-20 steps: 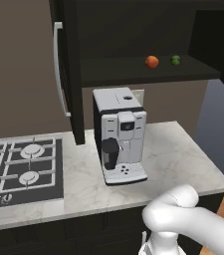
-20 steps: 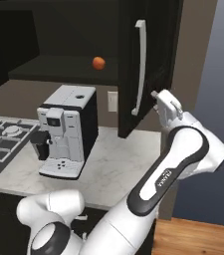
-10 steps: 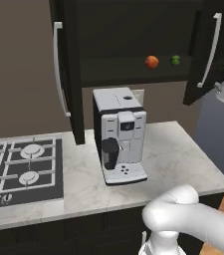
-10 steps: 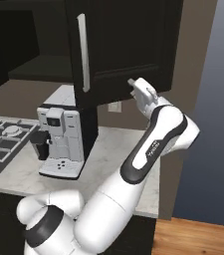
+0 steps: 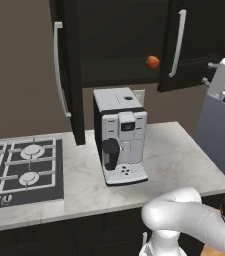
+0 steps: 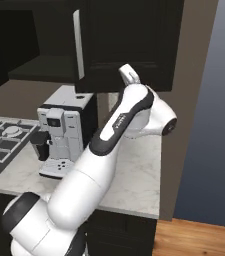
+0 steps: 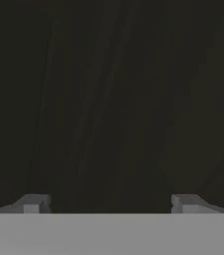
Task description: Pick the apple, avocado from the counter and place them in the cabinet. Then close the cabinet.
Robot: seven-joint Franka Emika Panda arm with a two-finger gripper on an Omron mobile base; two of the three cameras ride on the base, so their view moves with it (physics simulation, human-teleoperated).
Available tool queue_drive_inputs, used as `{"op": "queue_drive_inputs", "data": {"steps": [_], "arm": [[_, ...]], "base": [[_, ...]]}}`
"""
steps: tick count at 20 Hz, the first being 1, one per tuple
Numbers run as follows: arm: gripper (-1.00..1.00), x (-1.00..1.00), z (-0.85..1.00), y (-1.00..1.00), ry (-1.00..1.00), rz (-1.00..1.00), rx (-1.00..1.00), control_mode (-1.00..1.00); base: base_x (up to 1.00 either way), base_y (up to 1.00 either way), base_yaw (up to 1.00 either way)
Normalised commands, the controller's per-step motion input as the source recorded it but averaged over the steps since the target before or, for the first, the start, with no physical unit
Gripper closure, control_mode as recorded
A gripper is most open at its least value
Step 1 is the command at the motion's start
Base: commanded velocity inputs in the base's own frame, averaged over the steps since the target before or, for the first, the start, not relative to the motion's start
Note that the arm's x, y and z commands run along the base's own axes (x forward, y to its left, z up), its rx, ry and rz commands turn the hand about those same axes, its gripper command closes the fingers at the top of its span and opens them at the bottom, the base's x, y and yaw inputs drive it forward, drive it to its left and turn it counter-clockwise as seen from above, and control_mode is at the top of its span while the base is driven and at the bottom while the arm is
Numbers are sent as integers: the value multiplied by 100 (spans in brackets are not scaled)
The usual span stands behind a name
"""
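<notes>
Two doors matter here: the left door [image 5: 66, 75] hangs open at upper left of the left base view, edge-on, its bar handle facing the room, while the right door [image 5: 196, 42] at upper right is swung most of the way across the cabinet [image 5: 116, 45] opening. In the gap between them the apple [image 5: 152, 62] sits on the cabinet shelf, a small red-orange ball just left of the right door's handle [image 5: 178, 42]. The avocado I cannot find; it may be hidden behind that right door, which would fit both fruits being stored already.

The hand [image 5: 210, 73] sits at the right edge of the left base view, close against the outer face of the right door, and in the right base view the arm reaches up with its hand [image 6: 129, 73] against the dark panel. The hand view gives a flat dark surface close ahead, with the two fingertips [image 7: 34, 203] standing wide apart and nothing between them — the hand is open and empty. That suits a push: the wide, flat hand is set against the panel to press on it, not to clamp the handle.

On the worktop [image 5: 174, 160] the coffee machine [image 5: 120, 135] stands under the cabinet, beside the hob [image 5: 21, 172] at lower left. By my reading the closing step is under way, with the left door yet to be shut.
</notes>
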Motion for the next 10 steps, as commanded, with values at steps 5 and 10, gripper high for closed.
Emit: {"op": "queue_drive_inputs", "data": {"steps": [5, 10], "arm": [[-100, 92, 6, 92, 29, -36, 0, -100], [-100, 100, 0, 77, 34, -32, 0, -100]], "base": [[0, 0, 0], [0, 0, 0]]}}
